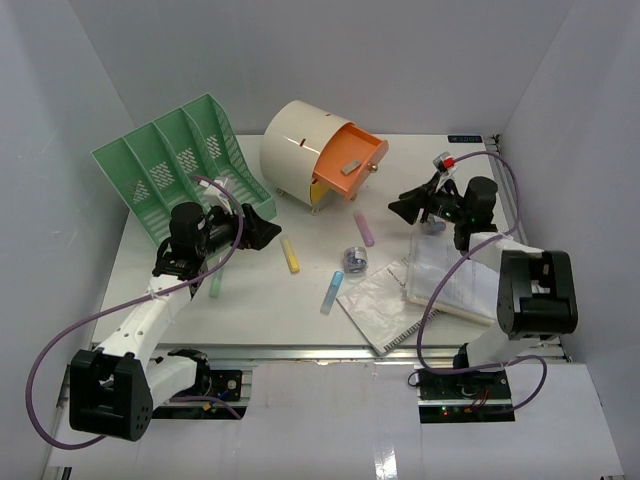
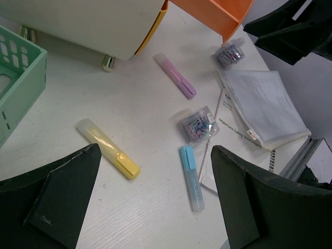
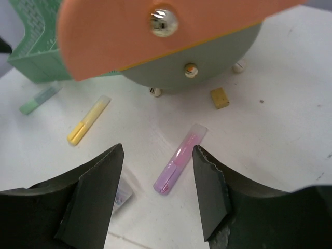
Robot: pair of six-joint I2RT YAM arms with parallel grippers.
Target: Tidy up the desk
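The white desk [image 1: 262, 300] carries loose stationery. A yellow highlighter [image 1: 290, 256], a blue highlighter [image 1: 331, 291], a purple highlighter [image 1: 364, 229] and a green highlighter [image 1: 215, 285] lie scattered across it. My left gripper [image 1: 262, 228] hovers wide open above the yellow highlighter [image 2: 108, 148] and the blue highlighter [image 2: 191, 177], holding nothing. My right gripper [image 3: 158, 150] is open above the purple highlighter [image 3: 180, 159], which lies on the desk between the fingers in view, untouched. A clear box of paper clips [image 2: 198, 124] sits near the blue highlighter.
A green file rack [image 1: 180, 165] stands at the back left. A cream drum drawer unit [image 1: 300, 150] has its orange drawer [image 1: 350, 160] pulled open. Papers and a plastic sleeve [image 1: 450, 275] lie front right. A small tan block [image 3: 220, 97] sits by the drum's feet, and a second clip box [image 2: 229, 53] by the plastic sleeve.
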